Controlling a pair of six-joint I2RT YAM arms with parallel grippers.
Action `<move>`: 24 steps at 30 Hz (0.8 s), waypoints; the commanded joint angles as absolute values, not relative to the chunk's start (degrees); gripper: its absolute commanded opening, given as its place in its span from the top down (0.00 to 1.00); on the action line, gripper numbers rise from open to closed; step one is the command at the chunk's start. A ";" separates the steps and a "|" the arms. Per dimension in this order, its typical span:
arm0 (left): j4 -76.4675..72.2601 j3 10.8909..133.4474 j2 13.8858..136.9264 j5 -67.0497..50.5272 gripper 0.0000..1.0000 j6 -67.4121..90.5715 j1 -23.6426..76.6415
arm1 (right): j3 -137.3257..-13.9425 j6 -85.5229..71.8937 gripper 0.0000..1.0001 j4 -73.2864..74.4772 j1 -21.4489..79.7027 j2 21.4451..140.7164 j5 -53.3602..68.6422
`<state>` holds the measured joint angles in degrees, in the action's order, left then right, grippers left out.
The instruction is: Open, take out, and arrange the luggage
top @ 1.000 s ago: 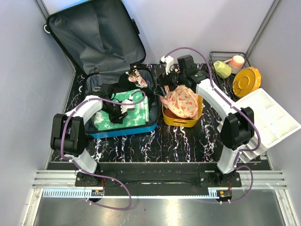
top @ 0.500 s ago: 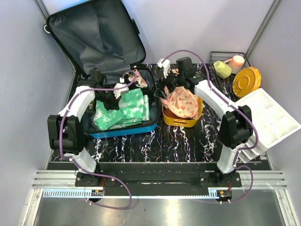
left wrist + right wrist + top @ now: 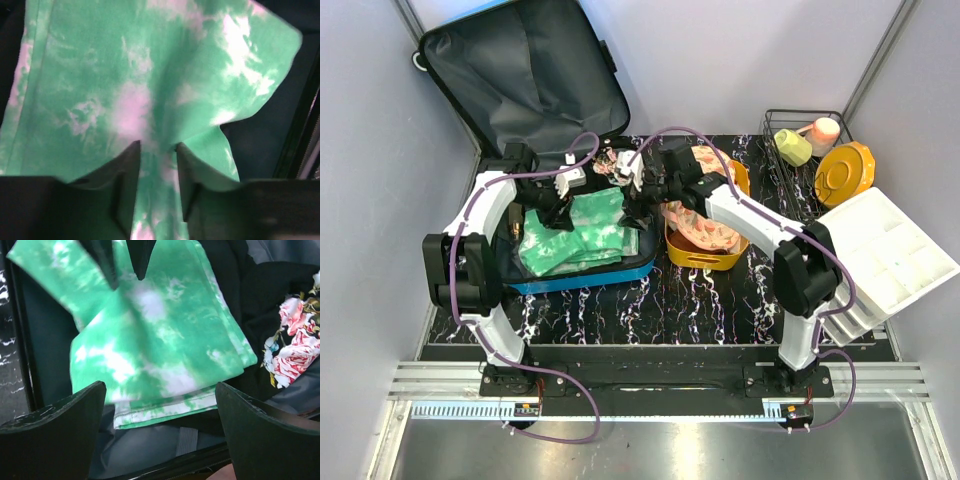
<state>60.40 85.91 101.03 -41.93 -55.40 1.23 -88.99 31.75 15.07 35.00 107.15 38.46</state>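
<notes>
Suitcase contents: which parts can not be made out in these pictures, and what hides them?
- Top view: the floor of the luggage, covered by the green cloth.
- Left wrist view: blurred; the cloth fills most of it and hides what lies beneath.
- Right wrist view: the floral garment is cut off by the right edge.
- Top view: the contents of the orange basket, partly under the right arm.

1. The luggage (image 3: 582,278) has a smooth, glossy blue hard shell, probably plastic, though little of it shows. Its open lid is lined with matt dark grey fabric.
2. The green tie-dye cloth (image 3: 150,75) is soft, matt and creased.
3. The orange basket (image 3: 704,260) is shiny plastic.
4. The table (image 3: 720,300) is glossy black, veined white like marble.
</notes>
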 commanded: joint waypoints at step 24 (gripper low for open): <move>35.51 67.59 98.96 -27.24 0.18 3.34 -19.51 | -111.26 11.42 0.41 34.62 38.50 128.14 25.50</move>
<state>34.63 69.58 94.74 -30.17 0.10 -18.15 -106.56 9.41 28.53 38.22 123.68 30.92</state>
